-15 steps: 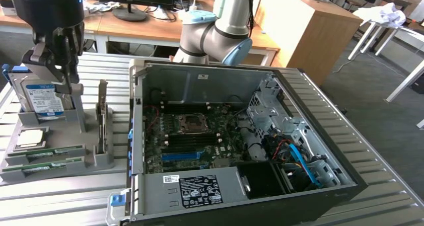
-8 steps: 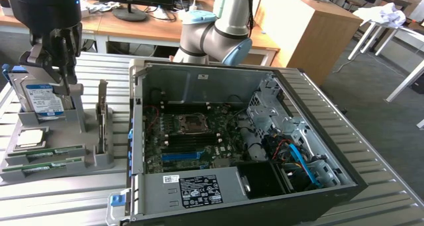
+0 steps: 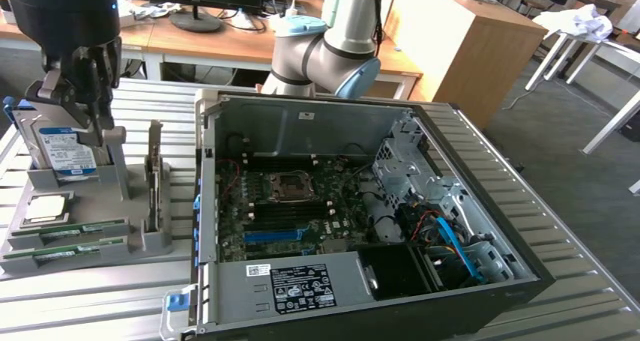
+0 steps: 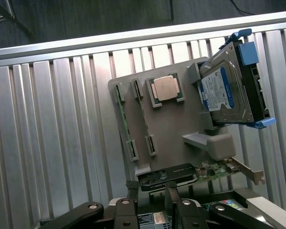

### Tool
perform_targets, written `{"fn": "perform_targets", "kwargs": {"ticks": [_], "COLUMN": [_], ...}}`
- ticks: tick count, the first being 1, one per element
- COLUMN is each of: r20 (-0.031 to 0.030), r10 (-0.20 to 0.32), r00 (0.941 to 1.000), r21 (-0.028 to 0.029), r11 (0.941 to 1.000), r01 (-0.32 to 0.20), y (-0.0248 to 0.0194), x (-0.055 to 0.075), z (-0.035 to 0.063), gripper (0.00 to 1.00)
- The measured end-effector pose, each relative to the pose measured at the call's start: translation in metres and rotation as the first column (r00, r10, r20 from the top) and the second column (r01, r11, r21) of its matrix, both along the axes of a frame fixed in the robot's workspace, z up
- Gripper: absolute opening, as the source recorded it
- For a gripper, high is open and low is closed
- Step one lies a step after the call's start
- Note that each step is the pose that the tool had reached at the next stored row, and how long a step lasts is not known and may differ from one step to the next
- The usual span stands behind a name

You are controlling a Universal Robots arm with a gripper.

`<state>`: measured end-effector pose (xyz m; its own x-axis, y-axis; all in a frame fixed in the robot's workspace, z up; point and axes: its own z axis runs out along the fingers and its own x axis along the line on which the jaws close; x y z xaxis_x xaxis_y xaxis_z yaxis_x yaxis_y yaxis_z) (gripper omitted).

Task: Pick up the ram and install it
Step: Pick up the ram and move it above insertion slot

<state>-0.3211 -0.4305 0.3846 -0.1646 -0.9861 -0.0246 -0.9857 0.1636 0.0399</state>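
Note:
Two ram sticks (image 3: 68,231) lie on edge, side by side, in the front slots of a grey holder (image 3: 150,240) at the exterior view's left. In the wrist view the ram (image 4: 125,121) is a thin green strip running across the holder plate (image 4: 176,124). My gripper (image 3: 80,105) hangs open above the holder, well above the sticks. Its dark fingers (image 4: 170,198) are apart, with nothing between them.
The holder also carries a silver hard drive (image 3: 65,150) in a blue frame, a CPU (image 3: 45,206) and an upright card (image 3: 153,176). An open computer case (image 3: 205,206) with its motherboard (image 3: 290,206) lies beside the holder on the ribbed metal table (image 3: 90,296).

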Motion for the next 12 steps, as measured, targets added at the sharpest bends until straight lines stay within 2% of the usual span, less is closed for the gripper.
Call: {"fn": "perform_targets", "kwargs": {"ticks": [12], "r20": [0.0], "r10": [0.0], "r00": [1.0], "r21": [-0.0001], "r11": [1.0], "r01": [0.0], "y": [-0.0011], "x": [-0.0017], "z": [-0.0013], "gripper": [0.36]}}
